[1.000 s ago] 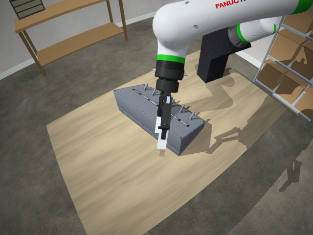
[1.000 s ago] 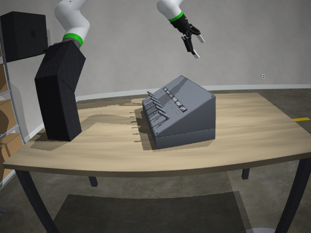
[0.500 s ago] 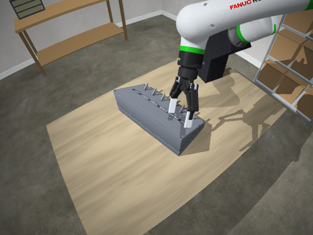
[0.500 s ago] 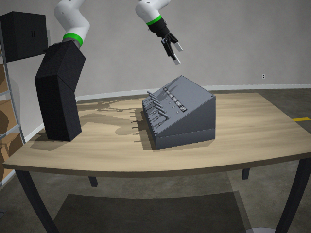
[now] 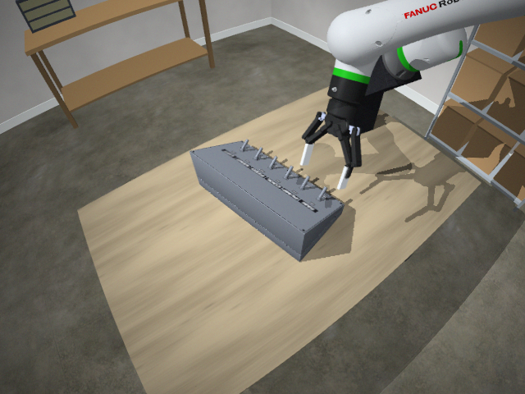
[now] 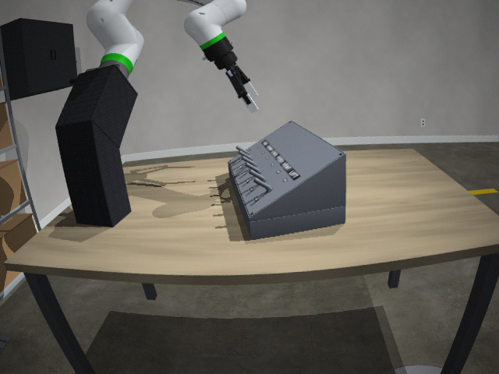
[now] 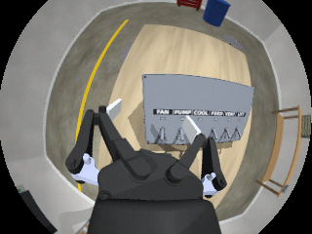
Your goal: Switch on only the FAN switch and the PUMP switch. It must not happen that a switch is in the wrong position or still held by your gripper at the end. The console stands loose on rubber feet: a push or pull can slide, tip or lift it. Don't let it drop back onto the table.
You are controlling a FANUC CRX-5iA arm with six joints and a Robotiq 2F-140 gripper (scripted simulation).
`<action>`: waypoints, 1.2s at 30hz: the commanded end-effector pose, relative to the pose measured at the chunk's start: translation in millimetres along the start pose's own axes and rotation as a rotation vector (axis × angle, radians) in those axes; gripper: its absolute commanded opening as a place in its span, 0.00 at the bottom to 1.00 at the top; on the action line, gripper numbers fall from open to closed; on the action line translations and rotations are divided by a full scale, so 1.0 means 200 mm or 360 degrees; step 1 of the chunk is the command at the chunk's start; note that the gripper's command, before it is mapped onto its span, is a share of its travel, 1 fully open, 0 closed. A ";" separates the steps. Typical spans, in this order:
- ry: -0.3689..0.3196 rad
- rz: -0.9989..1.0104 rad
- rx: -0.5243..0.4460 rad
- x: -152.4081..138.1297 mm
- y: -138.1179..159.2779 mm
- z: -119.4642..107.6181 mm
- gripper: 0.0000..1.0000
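Pincer (image 5: 326, 169) spread wide — holding nothing.
It hangs in the air above the console (image 5: 262, 203) and its switch levers (image 5: 289, 171), touching neither.

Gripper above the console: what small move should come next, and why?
Probably a slow descent toward the lever row. The gripper hangs open and empty, well above the console, touching nothing. The labels are clear enough to tell FAN from PUMP, and the console stands loose, so approach gently.
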State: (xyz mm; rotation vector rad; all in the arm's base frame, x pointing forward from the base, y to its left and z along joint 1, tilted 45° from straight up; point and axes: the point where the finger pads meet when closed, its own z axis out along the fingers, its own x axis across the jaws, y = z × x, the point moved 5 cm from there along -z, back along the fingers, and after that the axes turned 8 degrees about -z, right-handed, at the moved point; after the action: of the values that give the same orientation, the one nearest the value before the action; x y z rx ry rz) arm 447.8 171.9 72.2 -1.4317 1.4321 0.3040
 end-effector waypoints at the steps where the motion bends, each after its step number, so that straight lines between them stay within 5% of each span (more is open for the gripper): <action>1: 0.0065 -0.0174 0.0014 0.04 0.22 -0.06 1.00; 15: 0.0168 -0.0422 -0.0003 0.11 0.56 -0.14 1.00; 23: 0.0175 -0.0438 -0.0005 0.12 0.58 -0.14 1.00; 24: 0.0175 -0.0438 -0.0005 0.12 0.58 -0.14 0.44; 36: 0.0175 -0.0438 -0.0005 0.12 0.58 -0.14 0.44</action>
State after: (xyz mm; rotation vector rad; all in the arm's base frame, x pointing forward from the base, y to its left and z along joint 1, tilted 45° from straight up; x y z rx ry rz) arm 342.3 165.9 12.1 -1.6466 1.2997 0.0543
